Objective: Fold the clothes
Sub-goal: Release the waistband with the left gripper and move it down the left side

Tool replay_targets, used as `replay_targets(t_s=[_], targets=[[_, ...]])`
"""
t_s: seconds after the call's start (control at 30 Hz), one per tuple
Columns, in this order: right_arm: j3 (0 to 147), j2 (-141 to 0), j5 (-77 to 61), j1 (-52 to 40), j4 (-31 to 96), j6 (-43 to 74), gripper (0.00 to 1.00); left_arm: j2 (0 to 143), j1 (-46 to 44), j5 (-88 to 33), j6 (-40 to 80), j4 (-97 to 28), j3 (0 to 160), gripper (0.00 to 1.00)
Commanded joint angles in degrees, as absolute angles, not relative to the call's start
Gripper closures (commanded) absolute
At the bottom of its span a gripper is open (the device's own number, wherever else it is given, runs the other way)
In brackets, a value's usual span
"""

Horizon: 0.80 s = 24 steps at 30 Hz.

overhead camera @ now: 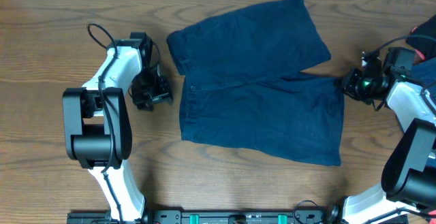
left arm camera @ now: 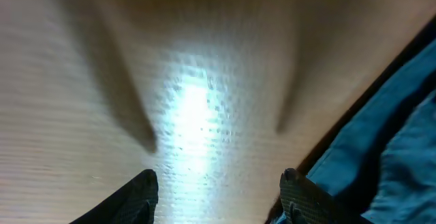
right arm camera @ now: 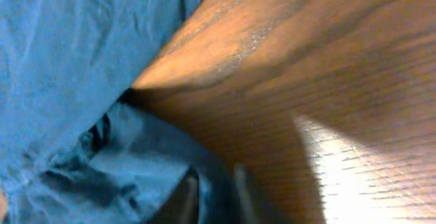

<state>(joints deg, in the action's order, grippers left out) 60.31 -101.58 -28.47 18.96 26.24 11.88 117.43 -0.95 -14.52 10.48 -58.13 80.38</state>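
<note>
shorts: dark navy shorts (overhead camera: 259,88), lying flat and unfolded near the middle of the wooden table (overhead camera: 54,20).
waistband (overhead camera: 184,88): at the left end of the shorts, facing the left arm.
legs: both point right; the upper leg (overhead camera: 286,26) angles away from the lower leg (overhead camera: 306,122), with a wedge of bare wood between their hems.
left claw (overhead camera: 153,91): low over the table, just beside the waistband.
left claw grip: fingers (left arm camera: 139,193) spread wide with only bare wood between them; the edge of the shorts lies close by one finger.
right claw (overhead camera: 349,84): at the right edge of the shorts, on the hem of the lower leg where the two legs part.
right claw grip: the wrist view is close and blurred, but the fingers look slightly apart and opening on a fold of the navy cloth.
</note>
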Motion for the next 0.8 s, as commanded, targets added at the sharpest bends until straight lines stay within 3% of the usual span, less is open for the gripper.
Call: replay_targets(t_s=[0.0, 0.07, 0.2, 0.4, 0.57, 0.6, 0.67, 0.77], targets=[[61.2, -100.7, -31.2, 19.3, 26.0, 10.9, 0.78, 117.0, -0.7, -19.5, 10.1, -58.3, 78.3, 0.4], [61.2, -100.7, -30.6, 19.7, 26.0, 10.6, 0.69, 117.0, -0.7, -24.4, 8.3, -58.3, 77.2, 0.41], [61.2, -100.7, -30.7, 20.7, 27.6, 10.2, 0.62, 117.0, -0.7, -32.9, 3.2, -59.8, 75.9, 0.46], [61.2, -100.7, -31.0, 21.8, 30.3, 8.6, 0.56, 117.0, -0.6, -33.6, 2.3, -63.1, 75.5, 0.6], [61.2, -100.7, -34.2, 23.6, 32.5, 7.8, 0.5, 113.6, 1.1, -33.0, 0.8, -64.4, 75.5, 0.62], [61.2, -100.6, -35.0, 24.1, 33.1, 7.6, 0.49, 112.1, 1.5, -32.9, 0.0, -64.9, 75.5, 0.61], [61.2, -100.3, -35.7, 25.5, 34.4, 7.4, 0.48, 108.2, 2.2, -31.0, -0.2, -66.1, 75.5, 0.46], [61.2, -99.2, -36.4, 27.9, 36.1, 7.7, 0.48, 102.1, 2.4, -26.9, 1.2, -67.6, 75.5, 0.39]])
